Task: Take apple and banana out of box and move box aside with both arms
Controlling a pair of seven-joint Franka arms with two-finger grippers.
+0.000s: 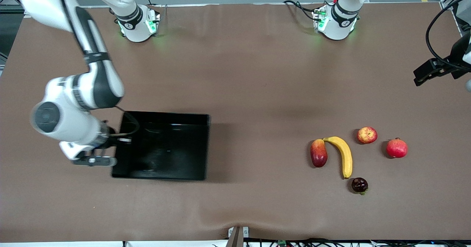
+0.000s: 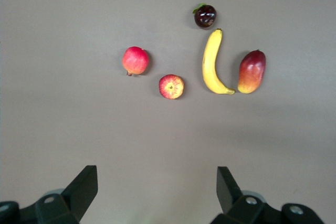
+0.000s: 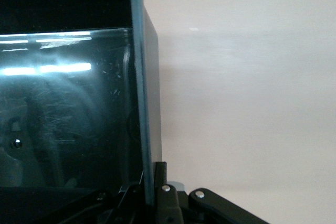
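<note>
**Inspector:** State of the right gripper [image 1: 96,161]?

**Assistant:** Clamped on the end wall of the box [image 1: 162,145], at the right arm's end of the table. The right wrist view shows the wall [image 3: 142,129] pinched between the jaws, one finger inside and one outside.

**Inspector:** And the left gripper [image 2: 157,192]?

**Assistant:** Fingers spread wide, holding nothing. It hangs high over the table's edge at the left arm's end, well apart from the box. That arm waits.

**Inspector:** Box contents?

**Assistant:** None visible; the glossy floor is bare. The apple [image 1: 367,135] and banana [image 1: 343,155] lie on the table ahead of the open left gripper, among a mango-like fruit [image 1: 318,152], a pomegranate [image 1: 397,148] and a dark round fruit [image 1: 359,185].

**Inspector:** Risks?

**Assistant:** My judgement: a single-point grip on a thin, low wall. If the box is dragged or lifted from that end alone, it could pivot about the jaws, tilt, or slip free. The wall might also flex. The task calls for both arms, and only one is engaged.
</note>
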